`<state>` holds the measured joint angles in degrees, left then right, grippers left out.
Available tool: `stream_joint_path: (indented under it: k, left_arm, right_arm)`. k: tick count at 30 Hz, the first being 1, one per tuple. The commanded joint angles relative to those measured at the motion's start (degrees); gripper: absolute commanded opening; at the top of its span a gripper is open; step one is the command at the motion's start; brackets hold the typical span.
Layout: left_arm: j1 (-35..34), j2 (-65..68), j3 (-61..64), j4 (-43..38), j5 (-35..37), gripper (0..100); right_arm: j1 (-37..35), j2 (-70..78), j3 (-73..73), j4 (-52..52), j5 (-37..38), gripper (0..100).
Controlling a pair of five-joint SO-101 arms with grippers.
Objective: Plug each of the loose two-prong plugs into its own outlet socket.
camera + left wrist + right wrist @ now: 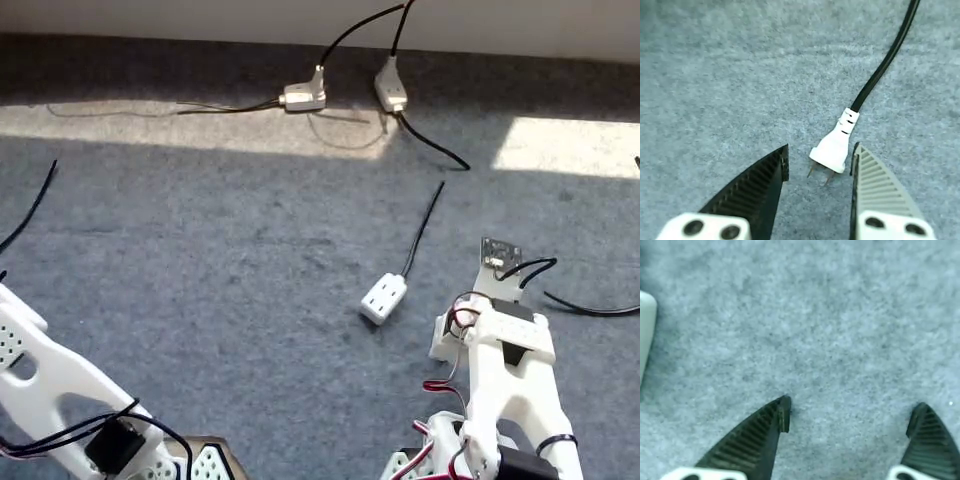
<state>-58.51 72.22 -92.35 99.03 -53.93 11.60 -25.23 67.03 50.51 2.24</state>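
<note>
Fabric in grey covers the bench (200,260), and we take the white outlet socket (384,298) lying on it as our mark. Its black cord (422,228) runs from it toward the far edge. Beyond the socket, along that edge, we see a white connector (303,97) and a second connector (391,88), both on black leads. The right arm (505,360) stands just right of the socket, and the left arm (50,380) stands well off to its left.

The left end effector (820,150) is partly open. A loose white two-prong plug (834,147) lies on the fabric between its fingers, just beside the pale finger (875,185) and apart from the dark finger (760,190), gripped by neither. The plug's black lead (887,60) trails away.

The right end effector (852,405) is spread wide and holds nothing. A white rounded body (646,335) sits beside it; we cannot tell what it is.
</note>
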Motion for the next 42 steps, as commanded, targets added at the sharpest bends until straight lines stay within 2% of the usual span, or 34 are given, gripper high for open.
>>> stream_joint_path:
  k: [1,10,25,31,38,42]
  left_arm:
    - [-0.92,2.59,-2.68,0.09,-0.44,20]
    - [-2.95,2.51,-2.86,-6.77,-6.07,20]
    - [-4.0,-4.62,-2.95,-7.47,-5.71,20]
    - [-4.44,-3.82,-0.75,-12.57,-5.63,20]
    - [-4.44,1.63,0.13,-12.31,-5.98,20]
    - [-4.35,3.12,-0.22,-7.56,-7.12,20]
  right_arm:
    - [-0.13,-0.66,0.13,-1.19,-0.53,36.0]
    - [-0.13,-0.66,0.13,-1.19,-0.53,36.0]
    - [-0.13,-0.66,0.13,-1.19,-0.62,36.0]
    - [-0.13,-0.66,0.13,-1.19,-0.62,36.0]
    - [-2.07,-0.66,0.13,-1.19,-0.62,36.0]
    - [-2.42,-0.66,0.13,-1.19,-0.62,36.0]
